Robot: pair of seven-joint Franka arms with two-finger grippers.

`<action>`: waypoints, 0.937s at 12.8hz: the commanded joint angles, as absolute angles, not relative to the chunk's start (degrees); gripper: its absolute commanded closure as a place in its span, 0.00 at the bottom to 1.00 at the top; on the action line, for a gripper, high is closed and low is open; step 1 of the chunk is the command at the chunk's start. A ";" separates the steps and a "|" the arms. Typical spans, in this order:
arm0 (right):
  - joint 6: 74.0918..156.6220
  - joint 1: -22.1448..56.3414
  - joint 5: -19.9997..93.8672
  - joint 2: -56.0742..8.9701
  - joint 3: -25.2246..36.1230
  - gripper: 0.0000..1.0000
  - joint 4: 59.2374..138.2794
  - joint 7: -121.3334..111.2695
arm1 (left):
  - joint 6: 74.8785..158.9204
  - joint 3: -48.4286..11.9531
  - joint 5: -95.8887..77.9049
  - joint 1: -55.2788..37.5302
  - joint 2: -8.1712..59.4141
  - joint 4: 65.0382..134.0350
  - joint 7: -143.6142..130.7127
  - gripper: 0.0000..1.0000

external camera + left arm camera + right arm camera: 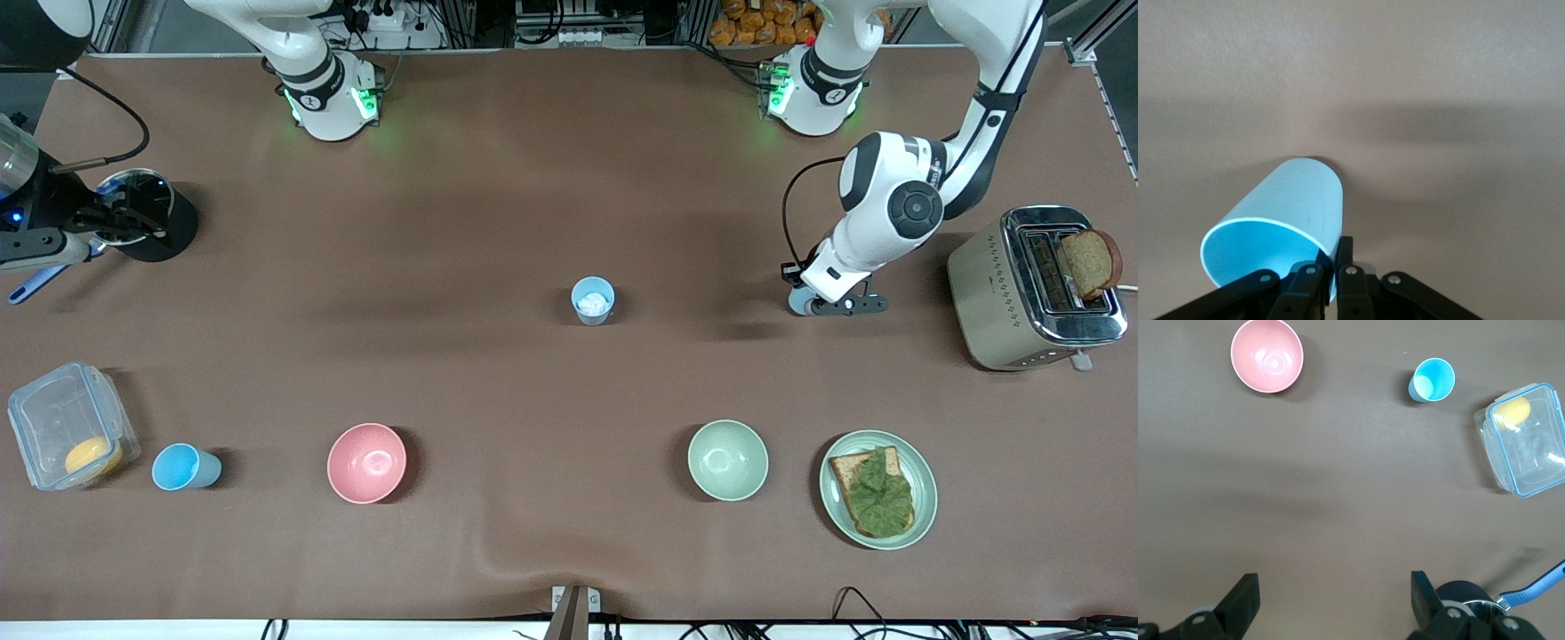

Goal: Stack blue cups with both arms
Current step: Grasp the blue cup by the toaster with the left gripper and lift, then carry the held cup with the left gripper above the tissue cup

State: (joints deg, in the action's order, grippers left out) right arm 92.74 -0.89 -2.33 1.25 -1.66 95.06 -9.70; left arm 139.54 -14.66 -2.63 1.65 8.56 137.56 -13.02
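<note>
Read the table (533,178) as a clock dial from the front camera, twelve at the robots' bases. The left gripper (1330,261) is low above the table at about three o'clock, just inward of the toaster (1031,289); its fingers (1346,263) are pinched together on the rim wall of a blue cup (1288,213), one inside the mouth and one outside; whether that cup's base touches the cloth cannot be told. A second cup (593,300), the one with a white patch inside, stands upright near the dial's centre, well apart from the held one. A third cup (182,467) sits at about eight o'clock, mouth up, between a clear box (67,427) holding something yellow and a pink bowl (366,462) at seven; no cup is inside another.

The right gripper (1335,607) hangs at about ten o'clock beside a dark pot (164,227) with a blue handle (36,283); its fingers are spread wide with only bare cloth between them, and the arm waits there.

A green bowl (727,460) lies at five o'clock; next to it, toward the left arm's end, is a plate (925,471) bearing bread topped with a green leaf; a slice of bread (1089,262) stands in the toaster's slot.
</note>
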 commanded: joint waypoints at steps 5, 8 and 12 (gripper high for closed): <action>91.49 -2.46 -2.29 0.62 -2.64 0.00 93.60 -9.76 | 127.37 -15.12 -11.41 -3.15 5.62 127.81 -13.18 1.00; 91.41 -2.46 -2.29 0.62 -2.64 0.00 93.60 -9.76 | 121.22 -15.12 -13.88 -8.50 7.64 119.39 -18.17 1.00; 91.41 -2.55 -2.29 0.62 -2.64 0.00 93.69 -9.76 | 115.32 -15.03 -15.46 -17.38 12.64 107.43 -30.56 1.00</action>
